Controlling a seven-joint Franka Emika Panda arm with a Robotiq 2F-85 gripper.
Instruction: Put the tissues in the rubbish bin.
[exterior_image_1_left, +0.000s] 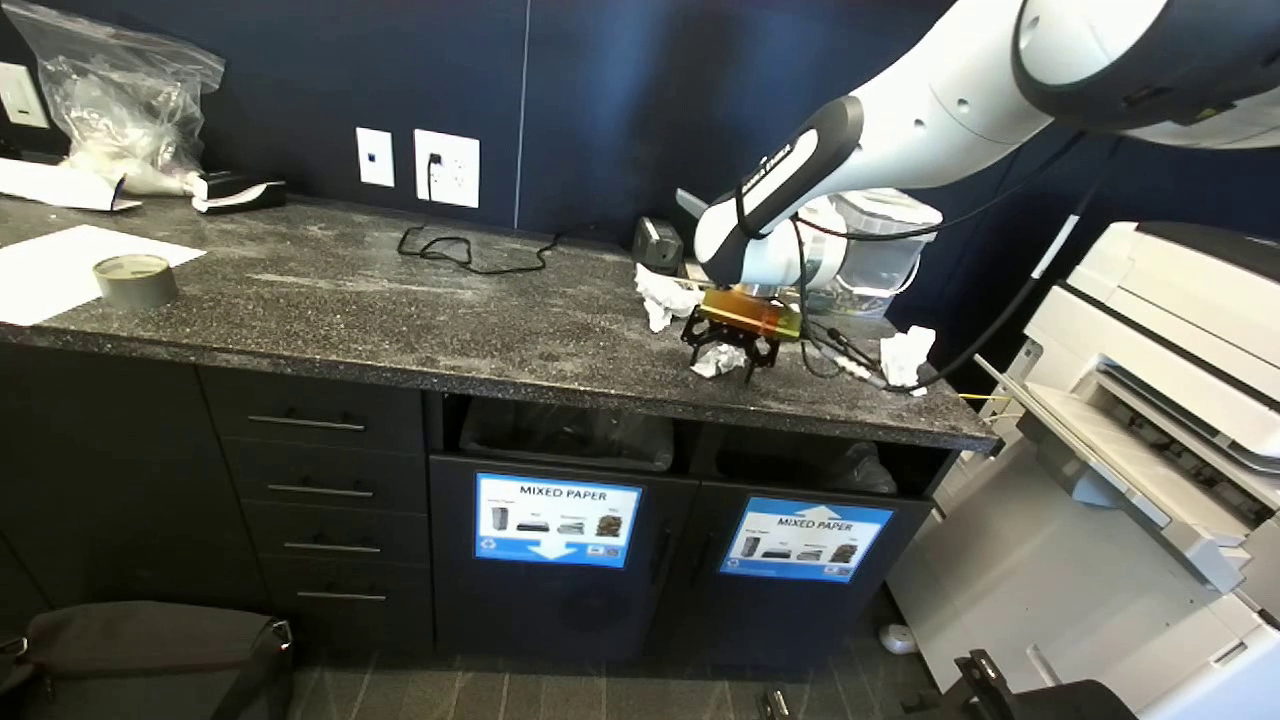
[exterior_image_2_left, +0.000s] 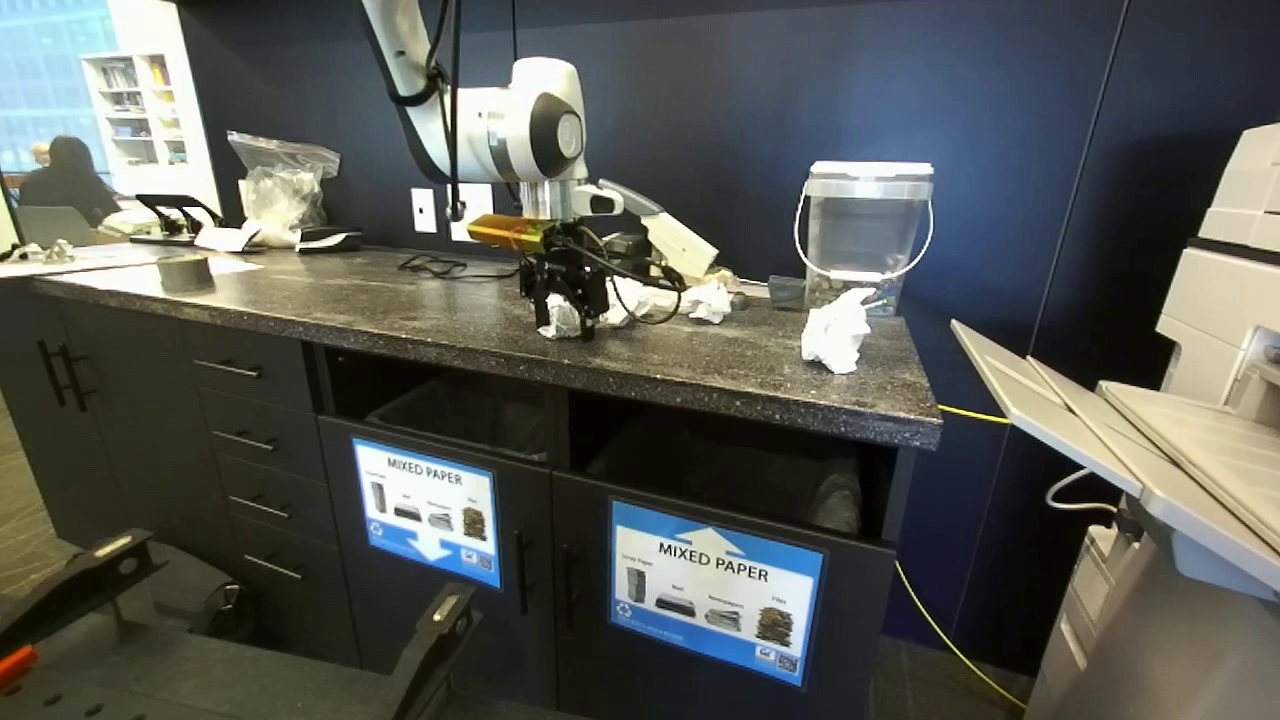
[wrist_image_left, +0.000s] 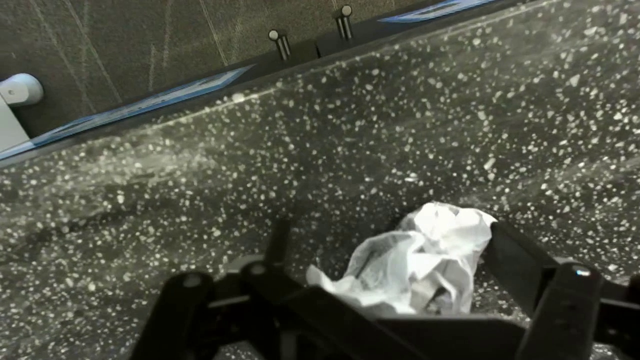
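Observation:
Several tissues, crumpled and white, lie on the dark speckled counter. My gripper (exterior_image_1_left: 722, 364) points down over one tissue (exterior_image_2_left: 562, 318), its fingers apart on either side. In the wrist view this tissue (wrist_image_left: 425, 260) rests between the fingers, close to or touching the right finger (wrist_image_left: 517, 267); the lower part is hidden by the gripper. Another tissue (exterior_image_1_left: 665, 297) lies just behind the gripper, and one more (exterior_image_1_left: 907, 355) sits near the counter's right end. Two dark compartments with blue-and-white labels, matching the rubbish bin, are under the counter with slots above their panels.
A translucent bucket (exterior_image_2_left: 868, 235) stands at the back right of the counter. A tape roll (exterior_image_1_left: 136, 282), flat white paper (exterior_image_1_left: 60, 265) and a clear plastic bag (exterior_image_1_left: 125, 120) are at the left. A black cable (exterior_image_1_left: 470, 260) lies by the wall. A printer (exterior_image_1_left: 1130, 450) stands right of the cabinet.

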